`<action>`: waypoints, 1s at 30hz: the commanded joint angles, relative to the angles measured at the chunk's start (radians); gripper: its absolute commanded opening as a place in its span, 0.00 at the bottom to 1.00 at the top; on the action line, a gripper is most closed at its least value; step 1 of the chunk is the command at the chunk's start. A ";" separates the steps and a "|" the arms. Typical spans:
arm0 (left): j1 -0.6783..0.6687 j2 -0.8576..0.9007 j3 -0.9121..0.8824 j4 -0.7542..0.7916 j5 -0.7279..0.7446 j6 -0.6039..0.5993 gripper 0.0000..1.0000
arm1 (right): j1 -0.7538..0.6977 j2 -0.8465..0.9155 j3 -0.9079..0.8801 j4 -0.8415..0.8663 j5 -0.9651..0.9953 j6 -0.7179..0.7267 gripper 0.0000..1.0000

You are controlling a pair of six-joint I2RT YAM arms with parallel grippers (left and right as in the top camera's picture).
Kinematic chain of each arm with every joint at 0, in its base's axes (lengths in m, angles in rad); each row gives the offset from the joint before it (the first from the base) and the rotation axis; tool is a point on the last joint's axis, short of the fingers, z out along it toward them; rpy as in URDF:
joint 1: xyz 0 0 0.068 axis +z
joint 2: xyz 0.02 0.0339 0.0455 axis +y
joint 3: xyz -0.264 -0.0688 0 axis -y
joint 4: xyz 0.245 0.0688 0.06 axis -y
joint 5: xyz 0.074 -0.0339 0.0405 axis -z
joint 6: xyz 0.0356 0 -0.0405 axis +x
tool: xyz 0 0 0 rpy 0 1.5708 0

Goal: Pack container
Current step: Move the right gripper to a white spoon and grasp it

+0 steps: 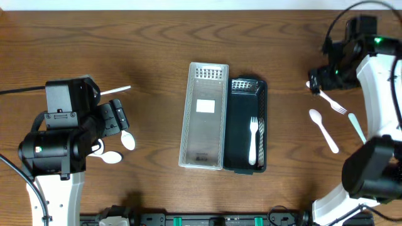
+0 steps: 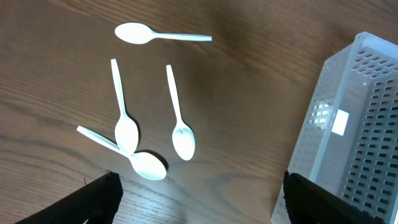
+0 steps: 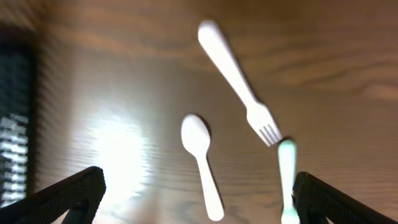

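The worktop (image 1: pixel 157 37) is dark brown wood with wavy lines in it. In the middle sits a long clear box (image 1: pixel 204 150) with little holes in its sides. It has a white label (image 1: pixel 205 105) on it, but any words there are too small to read. Touching its right side is a black box (image 1: pixel 237 138) of much the same shape, also with holes. Inside the black box lies a white fork (image 1: pixel 253 139), with its prongs pointing to the far side. On the left part of the worktop lie four white spoons (image 2: pixel 183 137), and two of them cross each other. The left end effector (image 2: pixel 202 196) hangs over them with its two fingers wide apart, and it holds nothing. On the right part lie a second white fork (image 3: pixel 239 81), a single white spoon (image 3: pixel 202 162) and a pale green piece (image 3: pixel 287 174) that I cannot name. The right end effector (image 3: pixel 199 196) hangs over these with its fingers wide apart too, holding nothing.
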 commanded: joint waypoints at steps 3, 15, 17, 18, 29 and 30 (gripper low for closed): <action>0.004 0.000 0.011 -0.003 -0.011 -0.012 0.86 | -0.035 0.055 -0.128 0.049 0.035 -0.099 0.99; 0.004 0.000 0.011 -0.003 -0.011 -0.012 0.86 | -0.044 0.208 -0.188 0.078 0.037 -0.157 0.99; 0.004 0.000 0.011 -0.003 -0.011 -0.012 0.86 | -0.044 0.227 -0.190 0.078 0.037 -0.157 0.99; 0.004 0.000 0.011 -0.003 -0.011 -0.012 0.86 | -0.044 0.233 -0.191 0.078 0.037 -0.158 0.99; 0.004 0.000 0.011 -0.003 -0.011 -0.012 0.86 | -0.044 0.276 -0.199 0.108 0.035 -0.149 0.91; 0.004 0.000 0.011 -0.003 -0.011 -0.012 0.86 | -0.044 0.277 -0.199 0.108 0.034 -0.149 0.90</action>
